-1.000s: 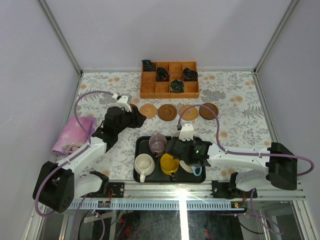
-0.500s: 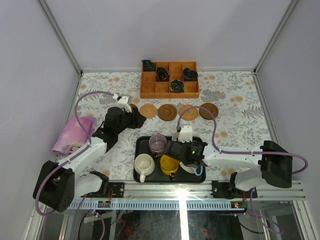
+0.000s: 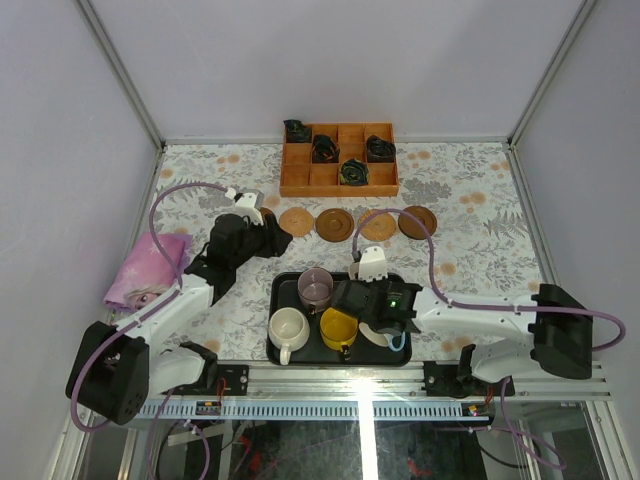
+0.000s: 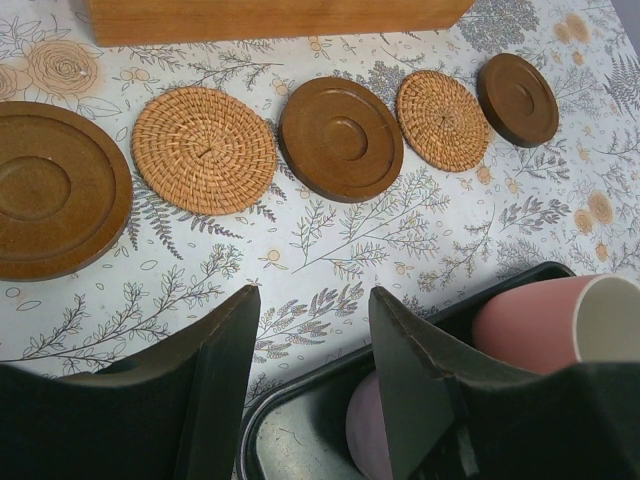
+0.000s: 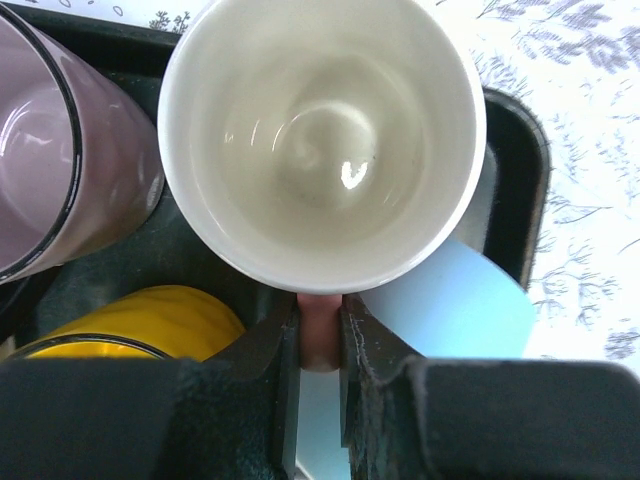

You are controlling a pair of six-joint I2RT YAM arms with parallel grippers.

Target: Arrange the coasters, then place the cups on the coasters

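While the R gripper (image 5: 320, 322) pinches the pink cup (image 5: 320, 130) by its handle, cup over the black tray (image 5: 520, 150), next to purple cup (image 5: 60, 150) & yellow cup (image 5: 130, 318), L gripper (image 4: 315, 305) released, five coasters (image 4: 340, 138) in a row on the surface (image 4: 340, 245).

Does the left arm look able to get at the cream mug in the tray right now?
Probably yes. The cream mug stands uncovered at the tray's left side, the left claw is open and empty, and the right claw sits farther right.
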